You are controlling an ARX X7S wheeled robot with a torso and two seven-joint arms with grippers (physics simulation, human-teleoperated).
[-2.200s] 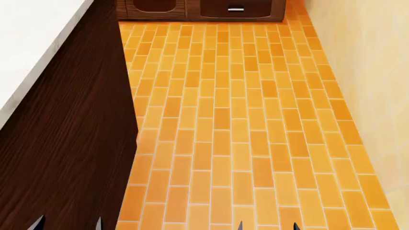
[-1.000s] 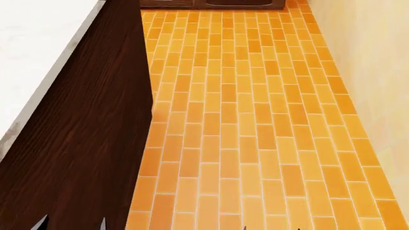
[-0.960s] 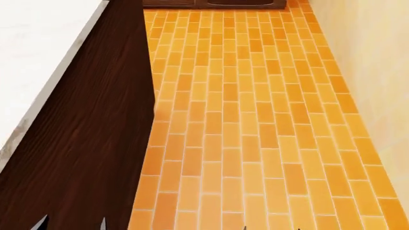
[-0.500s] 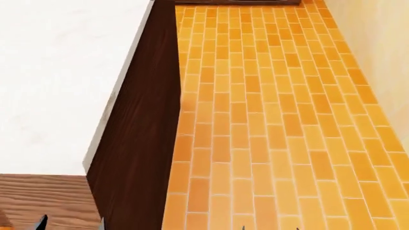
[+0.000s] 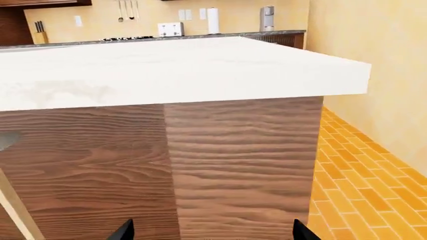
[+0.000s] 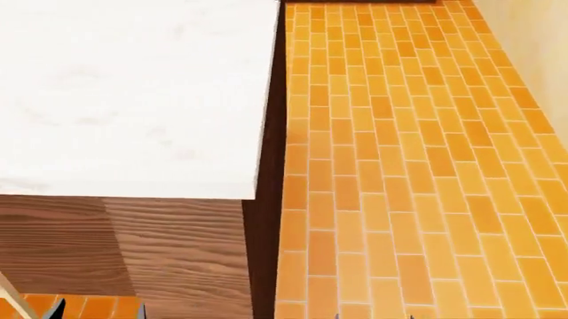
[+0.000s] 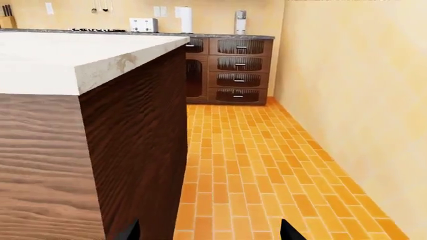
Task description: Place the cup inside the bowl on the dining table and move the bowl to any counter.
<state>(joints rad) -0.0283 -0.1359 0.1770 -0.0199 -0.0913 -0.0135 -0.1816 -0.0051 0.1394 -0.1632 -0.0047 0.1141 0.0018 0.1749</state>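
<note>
- A white-topped surface (image 6: pixel 133 100) with dark wood sides fills the left half of the head view, bare where visible; neither cup nor bowl appears in any view, so the robot is probably not yet beside the bowl.
- Left tool (image 5: pixel 212 231) and right tool (image 7: pixel 208 230) show only dark fingertips, spread well apart with nothing between them, apparently kept low and free while the base travels.
- A far dark-topped surface (image 7: pixel 200 35) carries a white roll (image 7: pixel 185 19), over wood drawers (image 7: pixel 239 70), across the orange brick floor (image 6: pixel 408 166).

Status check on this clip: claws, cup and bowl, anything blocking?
Left claw, right claw open, empty. Cup, bowl not in view. White-topped wooden unit close in front; tiled floor alongside.
</note>
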